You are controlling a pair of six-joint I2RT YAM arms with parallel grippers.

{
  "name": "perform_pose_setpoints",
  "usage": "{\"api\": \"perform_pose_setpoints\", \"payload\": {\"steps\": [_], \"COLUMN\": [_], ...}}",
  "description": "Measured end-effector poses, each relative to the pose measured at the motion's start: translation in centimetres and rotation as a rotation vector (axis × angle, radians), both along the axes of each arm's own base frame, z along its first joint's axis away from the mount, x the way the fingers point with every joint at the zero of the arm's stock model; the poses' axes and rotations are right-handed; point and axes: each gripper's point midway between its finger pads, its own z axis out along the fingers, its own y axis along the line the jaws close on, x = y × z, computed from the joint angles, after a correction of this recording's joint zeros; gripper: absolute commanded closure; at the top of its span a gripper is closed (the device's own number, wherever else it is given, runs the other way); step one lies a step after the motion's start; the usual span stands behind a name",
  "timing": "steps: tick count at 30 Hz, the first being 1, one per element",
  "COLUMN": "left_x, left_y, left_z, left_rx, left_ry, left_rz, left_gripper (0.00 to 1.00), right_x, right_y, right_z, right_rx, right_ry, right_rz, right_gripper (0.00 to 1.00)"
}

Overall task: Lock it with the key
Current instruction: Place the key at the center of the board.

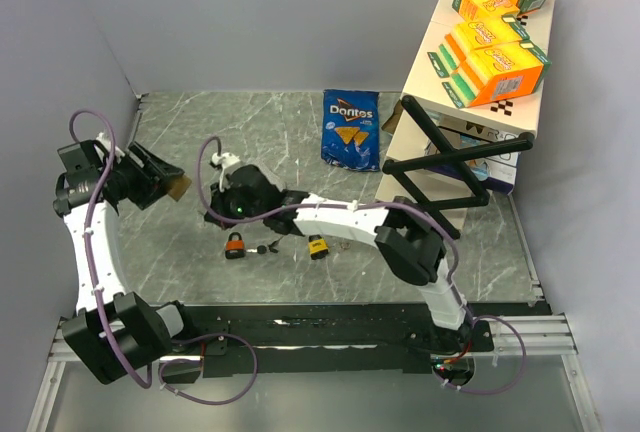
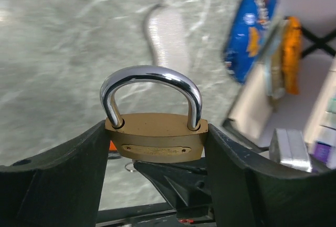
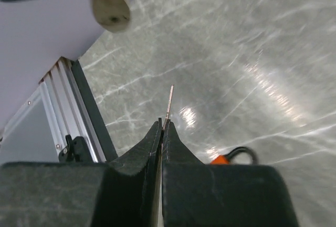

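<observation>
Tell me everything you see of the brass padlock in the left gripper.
The brass padlock has an oval, gold-coloured metal body with a raised plate on its face and a shiny chrome shackle whose two legs both enter the body, so it looks closed. It sits upright in the wrist view, clamped at its ends between the left gripper's jaws, held above the grey marble-look table.

A grey, marble-veined tabletop (image 1: 300, 142) sits boxed in by plain pale walls (image 1: 250, 12) at the back and on both sides, with overhead light glancing off it in bright patches. At the far right, a white shelf unit (image 1: 435, 27) carries orange snack boxes (image 1: 505, 72) above a black crossed frame (image 1: 450, 157). A blue Doritos bag (image 1: 350, 130) lies flat just beside it, and an aluminium rail (image 1: 530, 334) runs along the near edge.
</observation>
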Motion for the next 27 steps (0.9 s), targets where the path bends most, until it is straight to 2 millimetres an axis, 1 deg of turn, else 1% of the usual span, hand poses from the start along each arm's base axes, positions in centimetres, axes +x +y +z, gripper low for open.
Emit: {"api": "perform_pose_setpoints", "payload": {"steps": [5,7,10,19,22,27], "left_x": [-1.2,-1.5,-1.8,-3.9,-4.5,-5.7], "left_y": [1.4,1.7,1.9,2.3,2.6,3.4], "left_z": [-1.4,-1.7,-2.0,-2.9,-3.4,-4.2], "left_rx": [0.063,0.074,0.088,0.172,0.196,0.241], "left_ry": [0.064,0.076,0.089,0.151,0.179,0.236], "left_rz": [0.024,0.027,0.028,0.017,0.014,0.022], "left_gripper": [0.99,0.99,0.99,0.99,0.99,0.99], "right_x": [-2.2,-2.9,-3.8,-2.8,-2.8,-3.1], "right_y": [1.4,1.6,2.0,3.4,3.7,4.5], "right_z": [-3.3,-4.9,-6.3,-9.6,-10.8,-12.2], "right_rx": [-0.041,-0.068,-0.088,-0.108,-0.114,-0.098], "right_ry": [0.081,0.110,0.134,0.156,0.177,0.203], "right_rz": [-0.020,-0.032,-0.033,-0.060,-0.064,-0.050], "right_gripper": [1.00,1.00,1.00,1.00,1.00,1.00]}}
